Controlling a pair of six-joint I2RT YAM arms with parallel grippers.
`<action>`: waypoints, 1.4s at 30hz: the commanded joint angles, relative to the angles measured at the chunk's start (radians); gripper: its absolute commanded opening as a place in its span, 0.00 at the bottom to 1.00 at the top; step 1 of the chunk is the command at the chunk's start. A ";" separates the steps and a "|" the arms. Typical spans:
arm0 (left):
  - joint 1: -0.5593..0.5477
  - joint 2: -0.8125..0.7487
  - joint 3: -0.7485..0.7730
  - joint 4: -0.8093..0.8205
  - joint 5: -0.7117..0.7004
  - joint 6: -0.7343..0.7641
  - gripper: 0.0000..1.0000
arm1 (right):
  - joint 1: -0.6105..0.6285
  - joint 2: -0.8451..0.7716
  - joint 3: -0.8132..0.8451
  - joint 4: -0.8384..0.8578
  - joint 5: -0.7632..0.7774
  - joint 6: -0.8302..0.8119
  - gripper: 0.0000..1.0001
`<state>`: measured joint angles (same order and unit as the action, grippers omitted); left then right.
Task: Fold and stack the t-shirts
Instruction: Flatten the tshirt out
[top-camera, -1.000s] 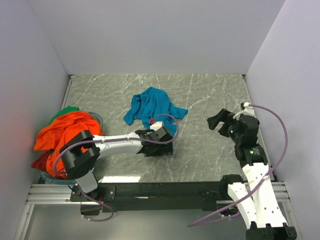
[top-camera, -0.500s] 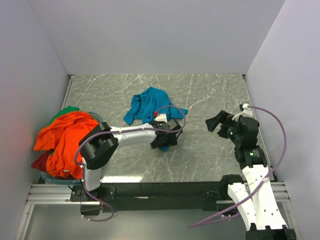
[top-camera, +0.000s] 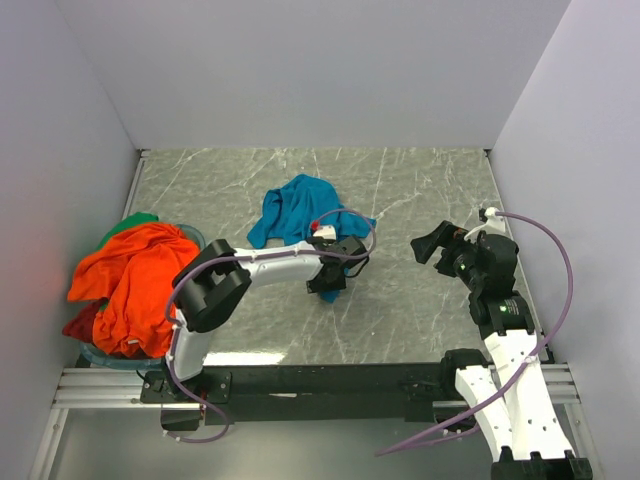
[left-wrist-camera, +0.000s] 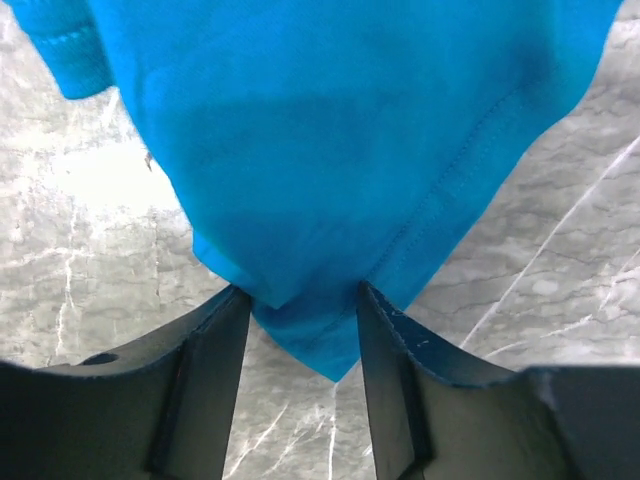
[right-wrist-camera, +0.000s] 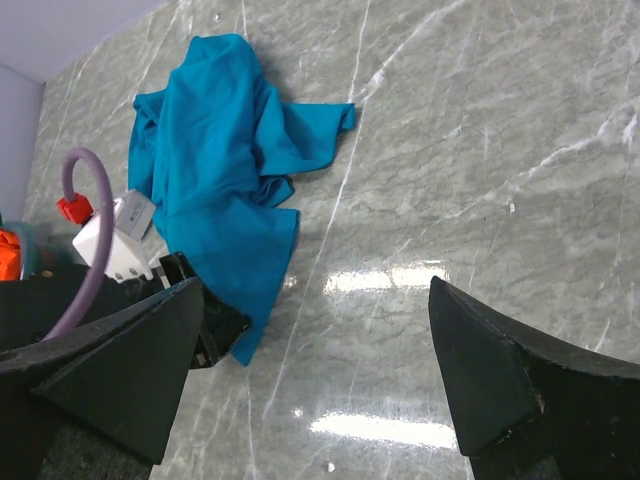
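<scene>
Surface: Grey marbled tabletop (top-camera: 420, 190) sat between pale walls.
Teal t-shirt: The teal t-shirt (top-camera: 297, 208) lay crumpled at mid-table, not yet spread or folded.
Other shirts: An orange t-shirt (top-camera: 130, 275) was heaped at the left edge over green cloth (top-camera: 135, 222) and red cloth (top-camera: 80, 325), well apart from the teal one.
Left gripper: The left gripper (top-camera: 328, 284) sat at the teal shirt's near corner, its jaws part-way apart. A stitched hem corner lay between them, not pinched flat.
Right gripper: The right gripper (top-camera: 432, 246) hovered over bare table to the right, spread wide and holding nothing.
Step in hand: It looked like taking hold of the near corner so the shirt could be drawn out flat.
Doing it well: The close should catch the seam deep between the fingers, then drag low and slowly.
Left wrist view alone: It showed the stitching and the cloth tip in the gap, hidden from above by the wrist.
Right wrist view alone: It showed the shirt's rumpled folds from the side.
Top view alone: It showed the heap at the left.
</scene>
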<state>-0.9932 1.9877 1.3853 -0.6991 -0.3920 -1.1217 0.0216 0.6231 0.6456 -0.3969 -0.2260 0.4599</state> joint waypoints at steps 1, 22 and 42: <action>-0.035 0.072 0.035 -0.086 -0.042 -0.009 0.52 | 0.000 -0.006 -0.011 0.043 0.008 0.010 0.99; 0.065 -0.264 -0.378 -0.048 -0.082 -0.079 0.01 | 0.021 0.061 -0.003 0.050 -0.003 -0.029 0.96; 0.304 -0.719 -0.712 0.161 0.015 0.036 0.01 | 0.525 0.943 0.404 0.042 0.389 0.095 0.84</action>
<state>-0.6994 1.3045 0.6876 -0.5877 -0.4068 -1.1191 0.5255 1.5051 0.9844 -0.3862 0.1112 0.5117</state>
